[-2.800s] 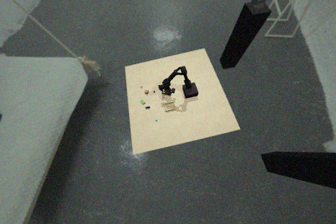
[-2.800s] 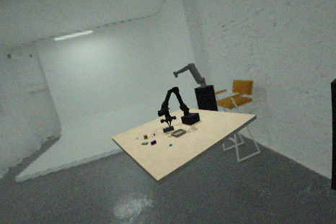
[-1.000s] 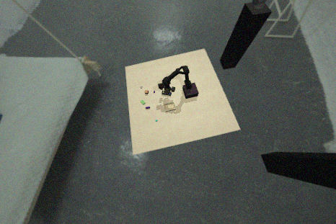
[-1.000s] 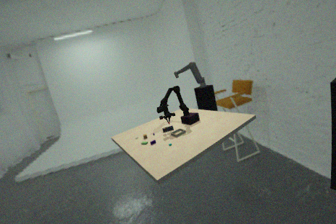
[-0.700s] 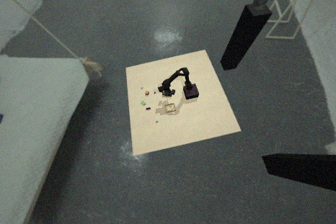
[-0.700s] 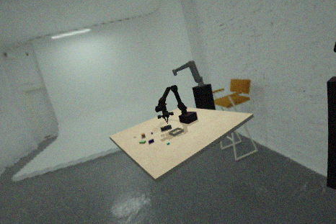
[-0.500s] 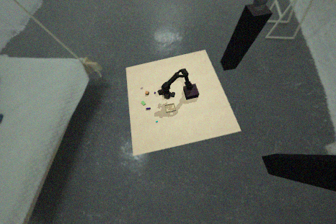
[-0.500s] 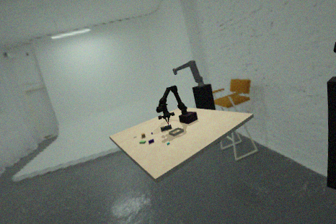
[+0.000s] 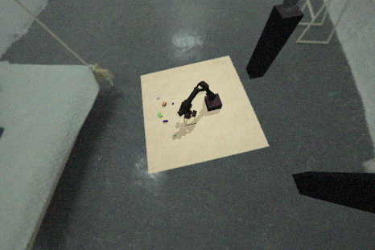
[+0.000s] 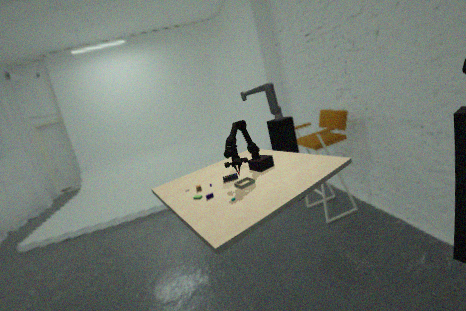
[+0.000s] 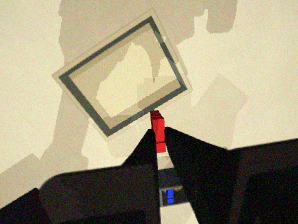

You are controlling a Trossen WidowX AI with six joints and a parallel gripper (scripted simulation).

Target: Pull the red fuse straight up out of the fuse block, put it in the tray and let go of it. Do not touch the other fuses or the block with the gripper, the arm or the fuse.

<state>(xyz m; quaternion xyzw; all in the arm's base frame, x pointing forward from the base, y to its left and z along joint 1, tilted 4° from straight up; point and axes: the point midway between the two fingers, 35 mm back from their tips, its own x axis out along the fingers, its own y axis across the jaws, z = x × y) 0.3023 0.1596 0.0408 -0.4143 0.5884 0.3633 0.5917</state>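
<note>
A: Where's the red fuse?

B: Pinched in the gripper, jaws pressed onto its upper part, lower end poking out. From the wrist view it hangs above the tray, at the near rim, not yet over the middle.

A: Handling?

B: Likely light, stiff plastic with smooth, slippery flat faces. Hold on the broad faces looks right; little to crush.

A: Risk?

B: A thin piece could tilt in the pinch. Centre it over the tray before letting go.
</note>
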